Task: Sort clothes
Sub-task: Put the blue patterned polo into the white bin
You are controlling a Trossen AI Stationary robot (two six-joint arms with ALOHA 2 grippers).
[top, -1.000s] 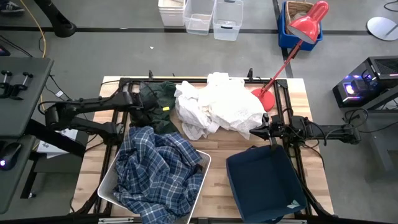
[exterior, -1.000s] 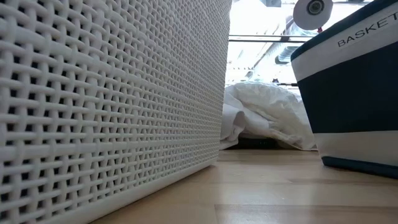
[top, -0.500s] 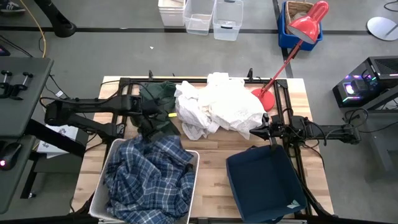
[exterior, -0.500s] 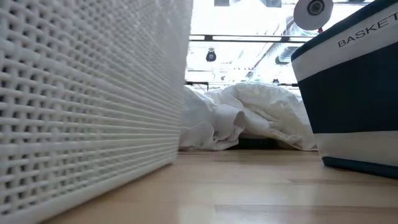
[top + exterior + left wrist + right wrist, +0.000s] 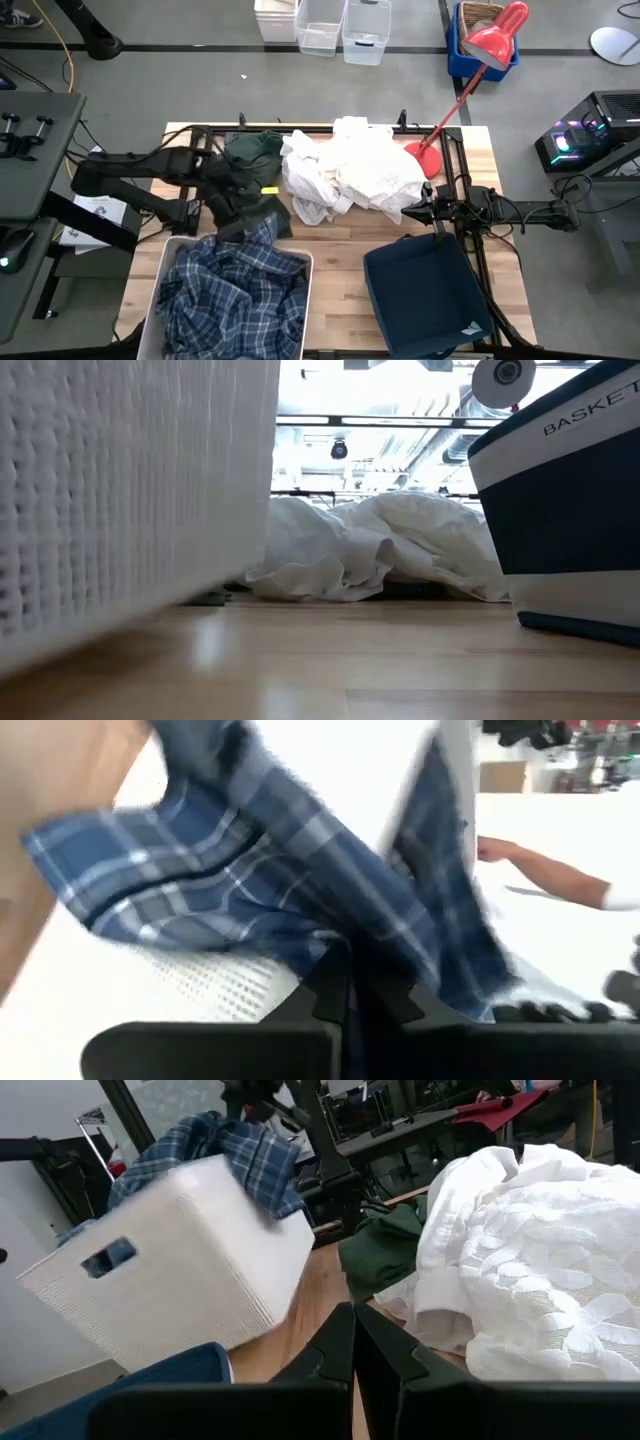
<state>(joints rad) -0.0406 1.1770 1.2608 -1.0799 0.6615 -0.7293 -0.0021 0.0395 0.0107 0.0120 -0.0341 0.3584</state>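
Note:
The blue-and-white plaid shirt point(image 5: 235, 295) fills the white plastic bin point(image 5: 158, 290) at the near left. My left gripper point(image 5: 240, 218) is shut at the bin's far rim, in the shirt's folds. The dark green garment point(image 5: 255, 155) and the pile of white pieces point(image 5: 350, 175) lie on the table at the far middle. My right gripper point(image 5: 405, 213) is shut and empty, just off the white pile's near right edge. The navy fabric bin point(image 5: 425, 290) stands at the near right. My left gripper is shut on a fold of the plaid shirt point(image 5: 330, 935) where it hangs over the bin's far rim. The fingers come slanting down from the table's far left. Cloth and blur hide whether the rim is between the fingers too.
A red desk lamp point(image 5: 470, 75) leans over the table's far right corner. The low view has the white bin's wall point(image 5: 120, 490) on its left and the navy bin point(image 5: 560, 520) on its right, with bare wood between them. A person's arm point(image 5: 540, 870) shows beyond the table.
My left gripper has gone toward the table's near edge, staying at the white bin's far rim. The bin, with the plaid shirt in it, has slid toward the table's near left corner and turned a little. The white pile stays in place.

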